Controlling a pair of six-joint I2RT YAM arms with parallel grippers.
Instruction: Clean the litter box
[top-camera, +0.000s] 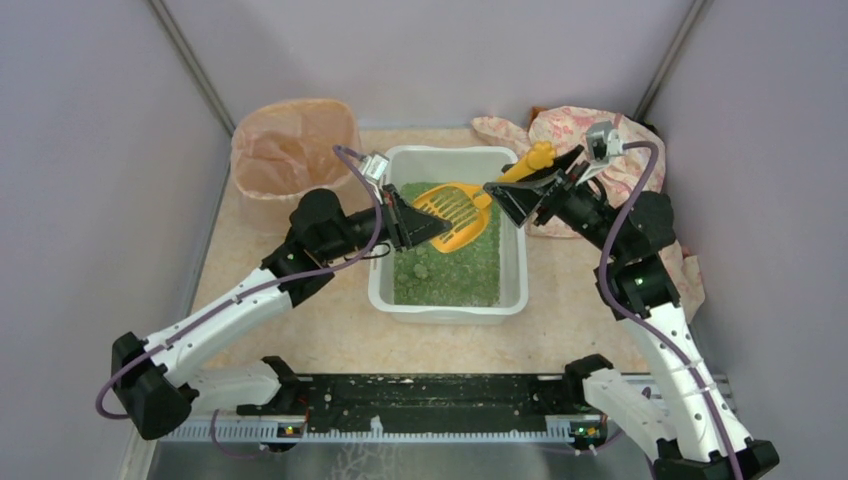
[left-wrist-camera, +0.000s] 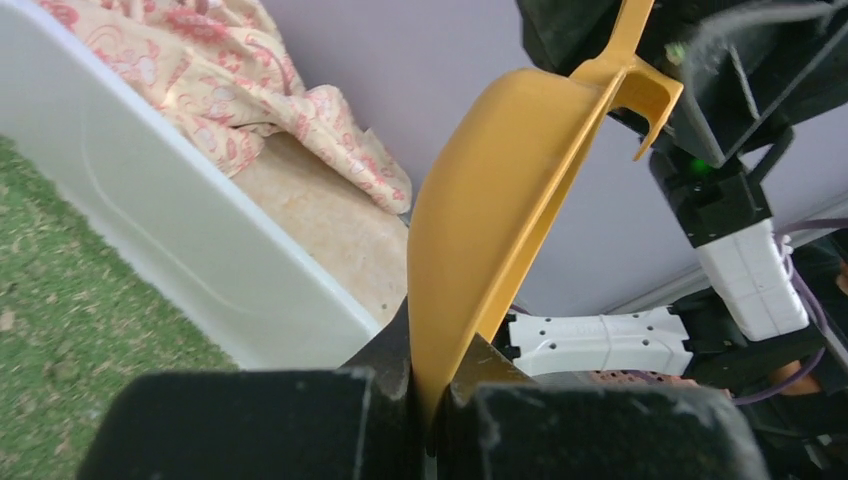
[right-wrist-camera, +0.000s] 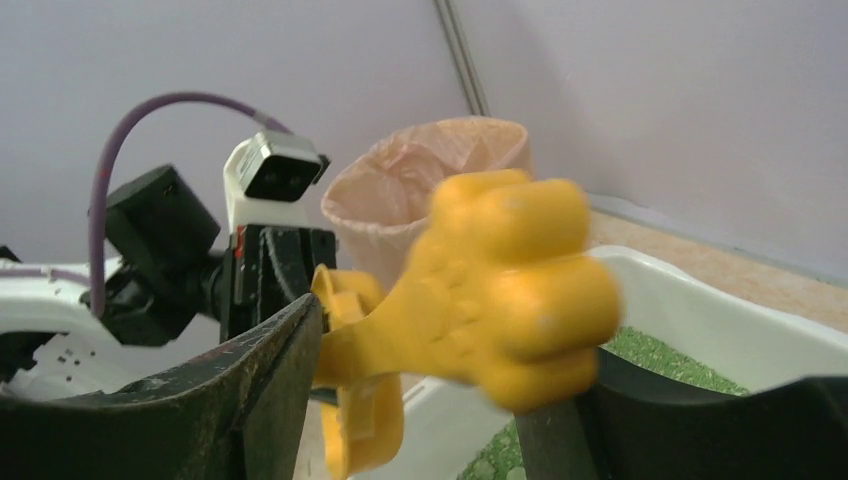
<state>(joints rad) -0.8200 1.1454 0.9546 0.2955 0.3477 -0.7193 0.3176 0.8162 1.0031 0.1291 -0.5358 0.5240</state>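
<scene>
The litter box is a white tub in the middle of the table, with green litter inside. An orange-yellow slotted scoop hangs tilted above the litter. My left gripper is shut on the scoop's front lip; in the left wrist view the scoop rises from my left gripper, the box wall to its left. My right gripper stands open around the scoop's handle. In the right wrist view, the blurred handle lies between the spread fingers of the right gripper.
A round bin lined with a peach bag stands at the back left, also seen in the right wrist view as the bin. A crumpled floral cloth lies at the back right beside the box. Purple walls enclose the table.
</scene>
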